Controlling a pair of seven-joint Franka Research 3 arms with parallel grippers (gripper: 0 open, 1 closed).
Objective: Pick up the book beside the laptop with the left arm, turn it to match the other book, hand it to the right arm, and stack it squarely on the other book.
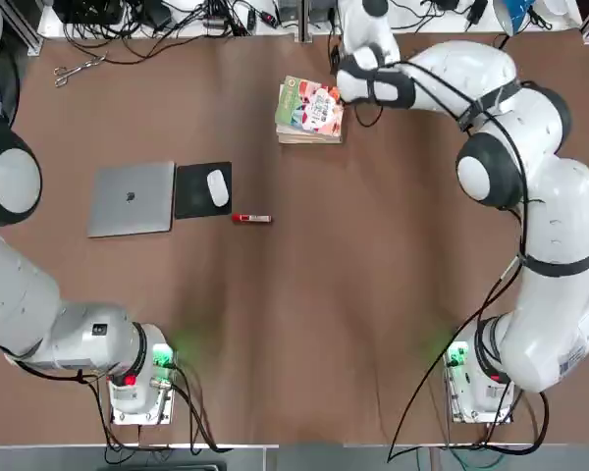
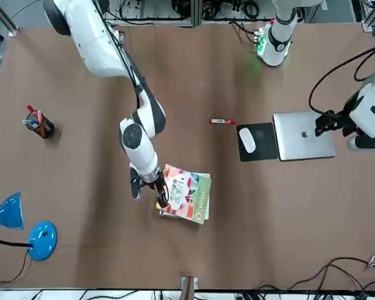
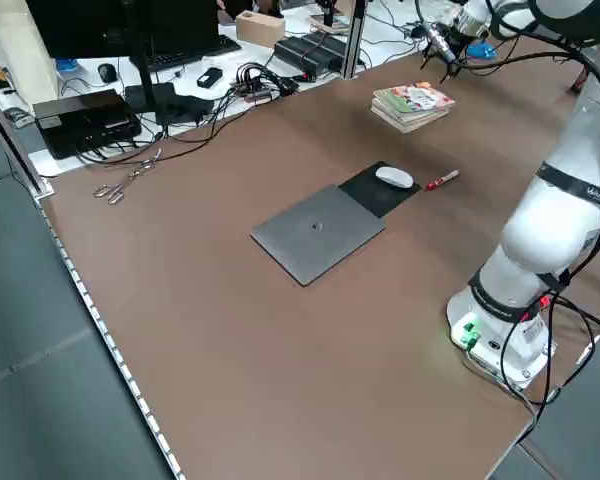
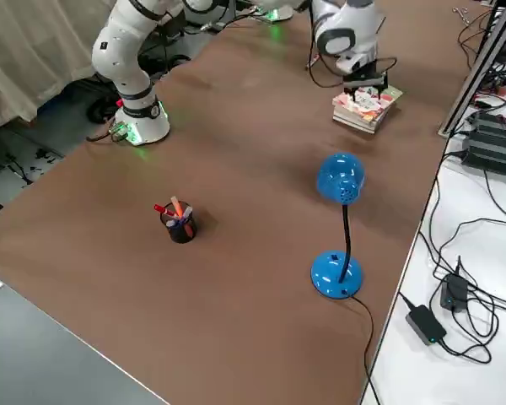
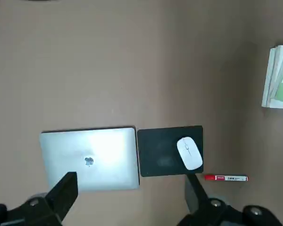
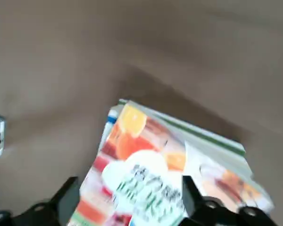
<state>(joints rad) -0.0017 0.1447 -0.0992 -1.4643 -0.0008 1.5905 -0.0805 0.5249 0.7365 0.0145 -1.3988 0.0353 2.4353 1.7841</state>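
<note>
The thin colourful picture book (image 1: 311,106) lies on the thicker white book (image 1: 308,135) at twelve o'clock, so the right gripper (image 2: 147,188) beside it has its fingers apart, about to grasp.

brown table (image 1: 304,294) | grey floor (image 3: 40,400) – curtain (image 4: 25,51) at side

Red-orange, cream and green illustrated book (image 1: 309,108); silver-grey laptop (image 1: 132,198); black mouse pad (image 1: 202,189).
</note>
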